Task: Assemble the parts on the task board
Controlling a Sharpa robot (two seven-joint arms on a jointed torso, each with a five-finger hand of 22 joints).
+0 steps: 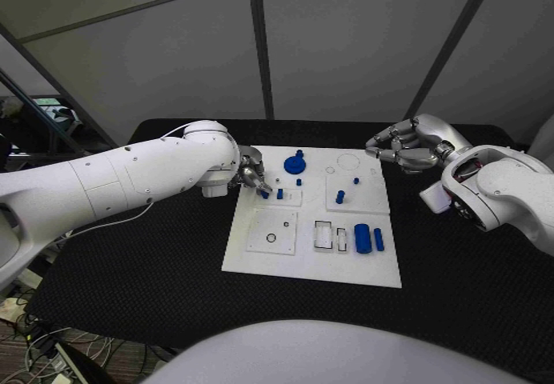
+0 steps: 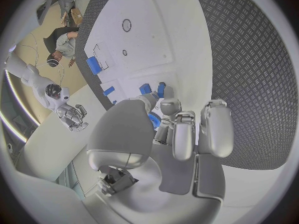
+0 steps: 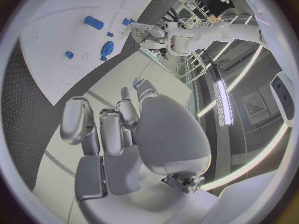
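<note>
Left hand point(image 1: 250, 177) down at the white board point(image 1: 260, 260), pinching a small blue peg point(image 1: 264, 194). Right hand point(image 1: 407, 146) curled up, holding nothing, upper right.

The worktop point(image 1: 138, 272) wears a matt black mat with a rough diamond tread. The task board point(image 1: 311, 260) looks smooth matt white plastic, its parts point(image 1: 363, 238) glossy blue plastic. Both hands have a satin metallic silver finish.

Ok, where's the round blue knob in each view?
Head view: round blue knob near the task board's far edge, beside the left hand.
Left wrist view: cannot tell; probably behind that hand.
Right wrist view: knob before the left hand.
Shared landmark: left hand.
</note>
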